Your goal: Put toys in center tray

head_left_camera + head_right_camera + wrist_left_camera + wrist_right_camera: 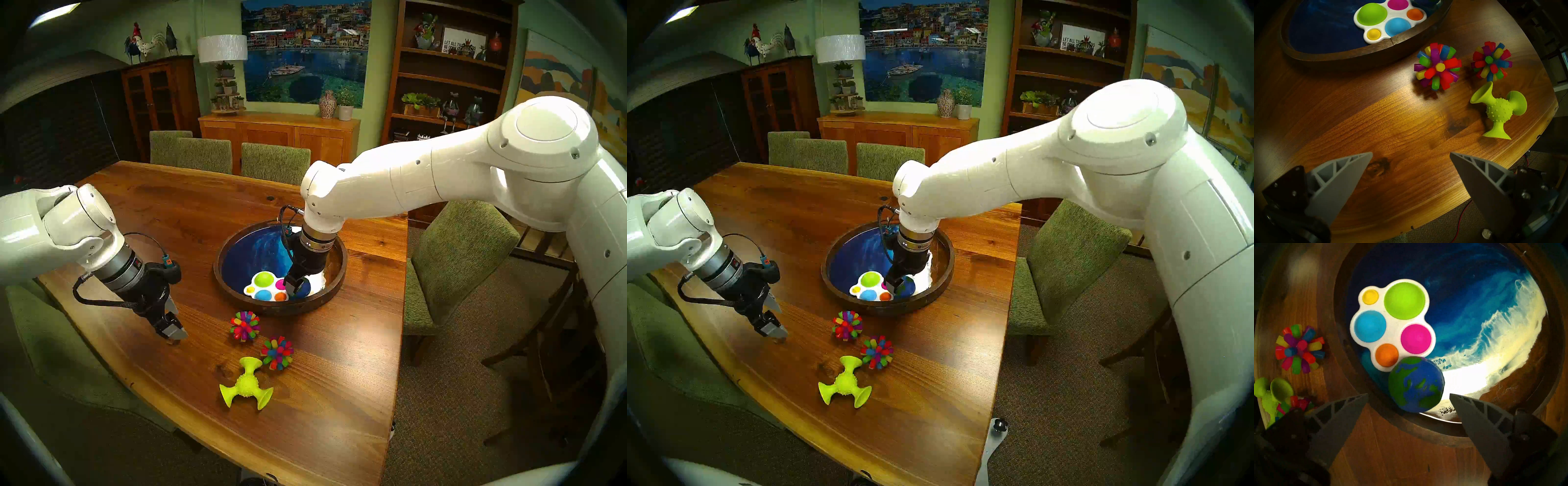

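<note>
Hanging inside the center tray [334, 276], the right gripper [1408, 400] has its jaws spread wide and empty; the globe ball [1416, 384] sits free just ahead of its fingertips, on the tray's glossy floor by the near wall and touching the white pop-bubble toy [1392, 322] (whether it has settled or may roll I cannot tell). That ball looks delivered, so the coming move probably turns on the three toys left on the table [169, 210].

Outward from there, the left gripper [1411, 155] hovers over bare wood with its jaws likewise apart and holding nothing. From it the nearer spiky ball [1437, 67] lies ahead and slightly right, between the gripper and the tray's rim; the farther spiky ball [1491, 62] and the lime-green suction-cup toy [1498, 110] lie further right, close by the table's edge. The left arm seems the nearer one to the first ball. Open tabletop separates gripper and ball, though the rim stands just beyond it, and the suction-cup toy's arm nearly meets the second ball.
</note>
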Controlling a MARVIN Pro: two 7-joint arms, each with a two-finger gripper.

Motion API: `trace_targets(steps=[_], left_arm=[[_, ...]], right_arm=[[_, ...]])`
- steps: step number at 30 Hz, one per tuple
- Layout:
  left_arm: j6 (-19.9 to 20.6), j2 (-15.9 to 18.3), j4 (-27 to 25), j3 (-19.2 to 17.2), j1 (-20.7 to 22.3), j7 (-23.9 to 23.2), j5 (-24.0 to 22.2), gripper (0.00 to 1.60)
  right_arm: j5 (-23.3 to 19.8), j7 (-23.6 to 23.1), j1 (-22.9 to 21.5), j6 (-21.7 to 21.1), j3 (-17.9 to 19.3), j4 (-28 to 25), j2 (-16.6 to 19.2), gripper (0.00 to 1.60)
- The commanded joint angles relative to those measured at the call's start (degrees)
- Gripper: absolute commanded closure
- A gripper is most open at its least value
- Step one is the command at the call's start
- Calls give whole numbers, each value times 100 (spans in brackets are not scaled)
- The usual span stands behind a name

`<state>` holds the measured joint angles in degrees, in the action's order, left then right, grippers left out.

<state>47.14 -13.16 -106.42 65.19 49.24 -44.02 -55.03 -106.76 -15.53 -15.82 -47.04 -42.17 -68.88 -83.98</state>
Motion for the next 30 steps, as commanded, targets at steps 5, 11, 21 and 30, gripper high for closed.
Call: trace_targets(steps=[5,11,21,30], left_arm=[[-1,-35,-7,-99,106,5,-9,0],[-5,-36,-6,-97,103,5,-9,0],[-3,-37,-6,-97,107,4,-10,0],[1,-36,-8,-98,110,5,-11,0]], right_arm=[[82,83,-789,-288,475,-943,619,0],[89,211,-993,-516,795,-1606,968,0],[-348,672,-1472,-650,839,-3156,1354,0],[-932,1319,-1390,-388,954,-3745,1211,0]])
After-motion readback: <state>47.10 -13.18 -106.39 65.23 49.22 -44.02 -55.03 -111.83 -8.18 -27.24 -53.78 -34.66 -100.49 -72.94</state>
